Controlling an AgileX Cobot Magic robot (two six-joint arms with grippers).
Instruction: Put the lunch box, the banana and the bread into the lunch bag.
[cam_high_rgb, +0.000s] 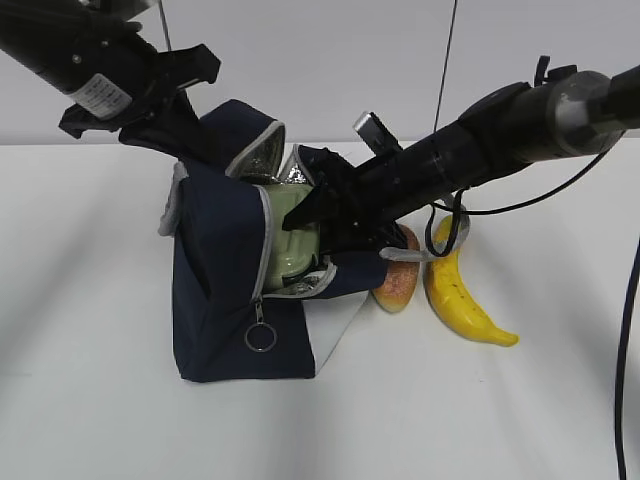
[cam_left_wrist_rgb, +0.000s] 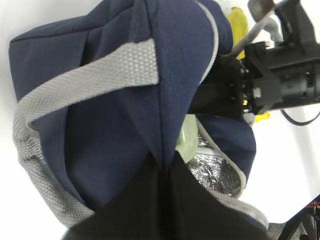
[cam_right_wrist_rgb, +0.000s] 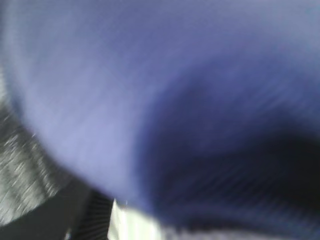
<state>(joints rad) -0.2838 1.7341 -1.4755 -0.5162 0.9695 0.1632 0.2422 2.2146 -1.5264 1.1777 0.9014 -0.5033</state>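
Note:
The navy lunch bag (cam_high_rgb: 220, 300) stands on the white table with its top flap raised. My left gripper (cam_high_rgb: 195, 135) is shut on the flap's fabric (cam_left_wrist_rgb: 162, 175) and holds it up. In the mouth of the bag sits the green-lidded lunch box (cam_high_rgb: 290, 245), with my right gripper (cam_high_rgb: 320, 215) closed on it. The left wrist view shows a sliver of the box (cam_left_wrist_rgb: 187, 142) beside the foil lining (cam_left_wrist_rgb: 215, 170). The bread (cam_high_rgb: 398, 282) and the banana (cam_high_rgb: 460, 300) lie on the table right of the bag. The right wrist view is blurred: navy fabric (cam_right_wrist_rgb: 150, 100) and a pale green patch (cam_right_wrist_rgb: 135, 225).
A grey strap handle (cam_left_wrist_rgb: 85, 80) runs over the bag's top. The zipper's metal ring pull (cam_high_rgb: 260, 337) hangs on the front. A black cable (cam_high_rgb: 625, 340) from the right arm trails down at the right edge. Bare white table lies in front and to the left.

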